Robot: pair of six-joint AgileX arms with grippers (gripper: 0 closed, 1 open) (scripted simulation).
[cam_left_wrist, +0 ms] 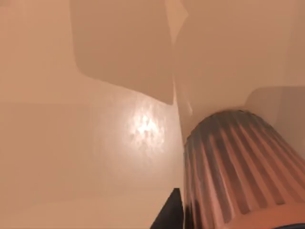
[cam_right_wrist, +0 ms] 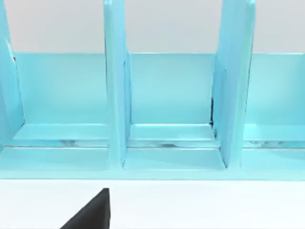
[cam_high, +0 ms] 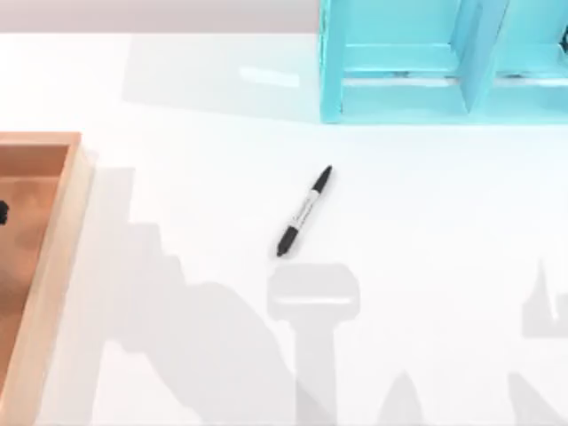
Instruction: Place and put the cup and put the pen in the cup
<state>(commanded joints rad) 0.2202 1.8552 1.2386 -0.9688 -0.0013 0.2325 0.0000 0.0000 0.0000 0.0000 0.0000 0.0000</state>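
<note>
- On the white counter (cam_high: 426, 266), the pen (cam_high: 304, 211) lies slanted near the middle.
- Close before the left wrist camera, the cup (cam_left_wrist: 233, 167) stands in the wooden tray (cam_high: 53, 257).
- Whether either pincer is released or clenched, I cannot tell.

White table (cam_high: 426, 266) spreads wide under the camera. Near its middle, the pen (cam_high: 304, 211) lies flat and slanted, one black end toward the back. At the left edge sits a shallow wooden tray (cam_high: 62, 231). Along the back right stands a light-blue divided rack (cam_high: 399, 98), its compartments facing forward, well apart from the pen.
</note>
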